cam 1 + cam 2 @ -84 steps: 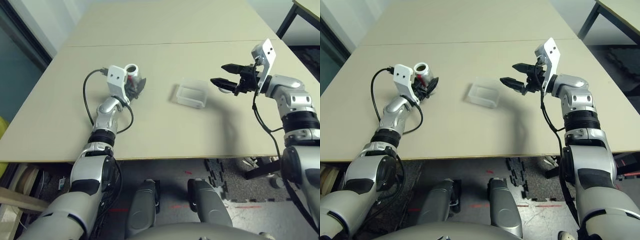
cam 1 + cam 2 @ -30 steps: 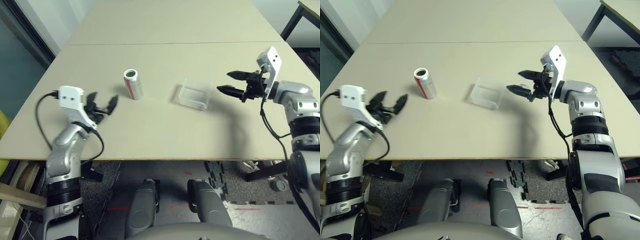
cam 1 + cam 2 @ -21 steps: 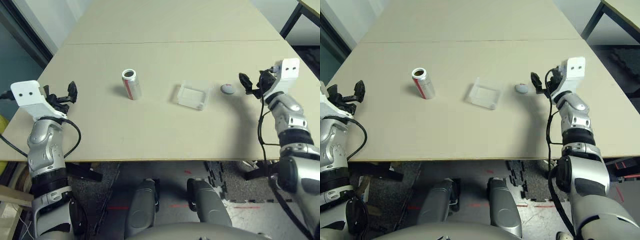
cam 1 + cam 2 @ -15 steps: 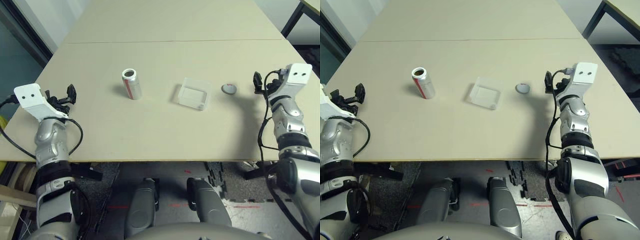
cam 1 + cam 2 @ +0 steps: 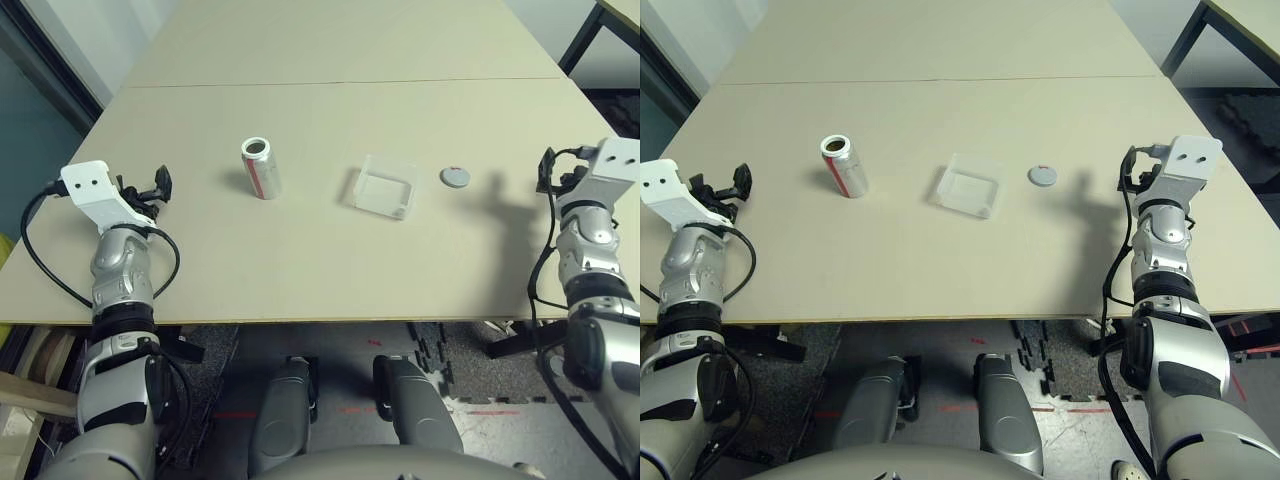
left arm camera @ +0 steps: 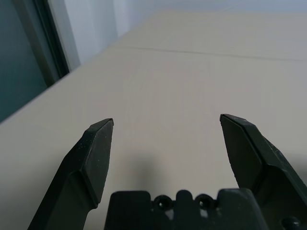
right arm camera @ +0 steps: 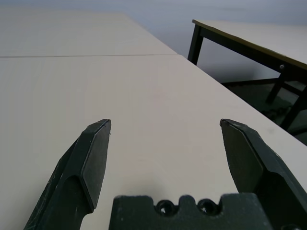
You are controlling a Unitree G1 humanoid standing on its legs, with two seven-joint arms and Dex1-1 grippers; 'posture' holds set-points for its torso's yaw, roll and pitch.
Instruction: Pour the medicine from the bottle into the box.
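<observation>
The bottle (image 5: 258, 168) stands upright on the table left of centre, white-grey with a red mark, its mouth uncovered. Its round grey cap (image 5: 455, 177) lies flat to the right of the box (image 5: 385, 187), a shallow clear plastic square at the table's middle. My left gripper (image 5: 150, 188) hovers at the table's left edge, well clear of the bottle, fingers (image 6: 96, 148) spread and open with nothing between them. By the right edge, past the cap, my right gripper (image 5: 547, 170) is likewise open and empty, its fingers (image 7: 93, 153) wide apart.
The beige table (image 5: 330, 120) has a seam running across it behind the objects. A second table with black legs (image 7: 240, 45) stands off to the right. A dark wall panel (image 6: 33, 62) lies beyond the left edge.
Earlier my left gripper held the bottle and the right gripper hung beside the box; now the bottle stands free, the cap lies on the table, and both arms have drawn back to the edges.
</observation>
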